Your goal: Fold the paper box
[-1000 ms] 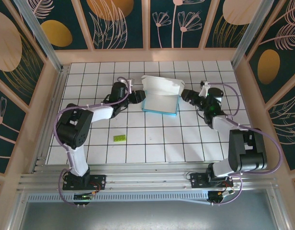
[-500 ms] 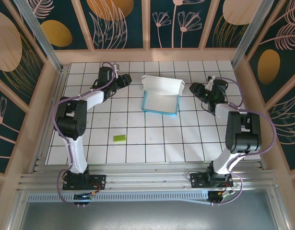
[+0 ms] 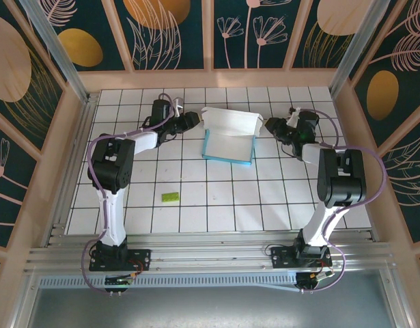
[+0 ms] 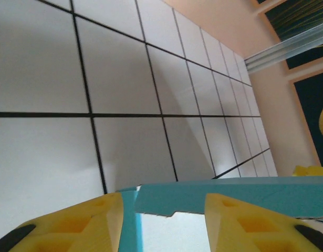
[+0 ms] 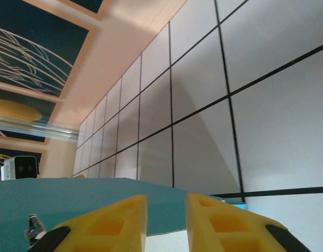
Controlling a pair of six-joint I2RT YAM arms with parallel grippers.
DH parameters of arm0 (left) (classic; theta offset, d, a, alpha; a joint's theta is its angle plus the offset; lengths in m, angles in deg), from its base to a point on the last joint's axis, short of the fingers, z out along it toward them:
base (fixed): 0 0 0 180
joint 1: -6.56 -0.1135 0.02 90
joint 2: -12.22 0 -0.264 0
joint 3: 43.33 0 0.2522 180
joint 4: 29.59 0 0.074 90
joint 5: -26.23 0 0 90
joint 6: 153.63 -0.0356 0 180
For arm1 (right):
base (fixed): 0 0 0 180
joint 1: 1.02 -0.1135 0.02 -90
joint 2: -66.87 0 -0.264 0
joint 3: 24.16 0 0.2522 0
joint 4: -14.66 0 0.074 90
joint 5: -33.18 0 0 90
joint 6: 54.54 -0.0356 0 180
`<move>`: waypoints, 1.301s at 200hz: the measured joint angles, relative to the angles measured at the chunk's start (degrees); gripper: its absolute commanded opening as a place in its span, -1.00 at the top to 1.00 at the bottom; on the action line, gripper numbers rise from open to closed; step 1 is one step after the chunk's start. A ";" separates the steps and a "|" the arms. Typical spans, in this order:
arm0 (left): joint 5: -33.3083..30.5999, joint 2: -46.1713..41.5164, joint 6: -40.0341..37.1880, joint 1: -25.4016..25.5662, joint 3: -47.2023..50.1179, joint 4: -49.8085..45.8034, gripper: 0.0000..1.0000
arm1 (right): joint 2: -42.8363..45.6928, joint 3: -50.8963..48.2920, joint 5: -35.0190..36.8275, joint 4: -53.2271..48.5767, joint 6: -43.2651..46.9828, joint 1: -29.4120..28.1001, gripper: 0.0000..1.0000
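Paper box (image 3: 229, 146): light, thin card that creases easily, so pinch its left and right end walls. Left gripper (image 3: 194, 121) half-spread, right gripper (image 3: 268, 126) narrow, neither holding anything

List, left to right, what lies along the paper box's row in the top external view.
left gripper → paper box → right gripper

Bright, even light is falling from overhead on the white tiled worktop (image 3: 230, 198), leaving short, soft shadows and faint glare. In the wrist views, grey wedge shadows are crossing the tiles, and the left tool's (image 4: 161, 202) yellow fingers (image 4: 72, 226) are blurring up close.
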 measured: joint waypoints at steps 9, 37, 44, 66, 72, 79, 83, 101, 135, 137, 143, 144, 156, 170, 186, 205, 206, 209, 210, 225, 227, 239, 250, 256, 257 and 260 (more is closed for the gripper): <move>0.33 0.00 0.26 0.11 -0.02 0.37 0.14 | -0.04 0.00 -0.31 0.50 -0.48 -0.35 0.52; 1.14 0.00 1.09 0.57 0.04 1.68 0.17 | -0.04 -0.20 -0.70 1.86 -1.33 -1.09 0.55; 1.16 0.00 1.16 0.63 0.09 1.95 0.17 | -0.04 -0.26 -0.72 2.12 -1.42 -1.20 0.55; 1.22 0.00 1.64 0.85 0.52 2.95 0.18 | -0.04 -0.55 -0.70 2.54 -1.92 -1.40 0.57; 1.33 0.00 1.79 0.92 0.61 2.99 0.18 | -0.04 -0.57 -0.70 2.51 -2.05 -1.46 0.58; 1.38 0.00 1.97 1.01 0.76 3.15 0.18 | -0.04 -0.70 -0.70 2.56 -2.23 -1.53 0.58; 1.40 0.00 1.99 1.07 0.85 3.32 0.18 | -0.04 -0.79 -0.68 2.58 -2.27 -1.60 0.58; 1.57 0.00 2.23 1.36 1.38 3.89 0.18 | -0.04 -1.11 -0.68 2.60 -2.27 -1.95 0.59; 1.77 0.00 2.45 1.60 2.10 5.05 0.18 | -0.04 -1.55 -0.66 2.97 -2.25 -2.47 0.59; 1.77 0.00 2.45 1.60 2.16 5.09 0.18 | -0.04 -1.60 -0.66 2.97 -2.25 -2.47 0.59; 1.77 0.00 2.47 1.57 2.29 5.18 0.18 | -0.04 -1.66 -0.66 2.97 -2.25 -2.51 0.59; 1.77 0.00 2.47 1.57 2.32 5.22 0.18 | -0.04 -1.68 -0.66 2.97 -2.25 -2.51 0.59; 1.77 0.00 2.60 1.60 2.62 5.64 0.18 | -0.04 -1.81 -0.63 2.97 -2.25 -2.56 0.59; 1.79 0.00 2.62 1.60 3.10 6.01 0.18 | -0.04 -1.88 -0.63 2.97 -2.25 -2.60 0.59; 1.79 0.00 2.67 1.60 3.63 6.08 0.18 | -0.04 -2.10 -0.63 3.06 -2.25 -2.64 0.59; 2.12 0.00 2.84 1.70 4.04 6.21 0.18 | -0.04 -2.67 -0.63 3.41 -2.25 -2.80 0.60; 2.14 0.00 2.86 1.70 4.07 6.19 0.18 | -0.04 -2.73 -0.61 3.45 -2.27 -2.80 0.60; 2.21 0.00 2.86 1.70 4.09 6.25 0.18 | -0.04 -2.82 -0.61 3.54 -2.27 -2.84 0.60; 2.21 0.00 2.86 1.73 4.11 6.27 0.18 | -0.04 -2.84 -0.61 3.56 -2.27 -2.84 0.60; 2.32 -0.04 2.86 1.95 4.31 6.43 0.18 | -0.04 -3.45 -0.61 4.13 -2.32 -3.08 0.60; 2.36 -0.04 2.89 1.99 4.35 6.45 0.18 | -0.04 -3.54 -0.59 4.24 -2.36 -3.13 0.60; 2.54 -0.04 2.89 2.12 4.48 6.60 0.18 | -0.04 -3.93 -0.39 4.68 -2.54 -3.32 0.60; 2.60 -0.04 2.91 2.23 4.61 6.82 0.18 | -0.04 -4.33 -0.28 5.25 -2.89 -3.43 0.61; 2.60 -0.04 2.91 2.25 4.68 6.95 0.18 | -0.04 -4.44 -0.20 5.51 -3.08 -3.50 0.61; 2.60 -0.04 2.91 2.25 4.68 6.95 0.18 | -0.04 -4.46 -0.20 5.55 -3.15 -3.50 0.61; 2.60 -0.04 2.91 2.25 4.70 6.97 0.18 | -0.04 -4.55 -0.20 5.60 -3.34 -3.52 0.61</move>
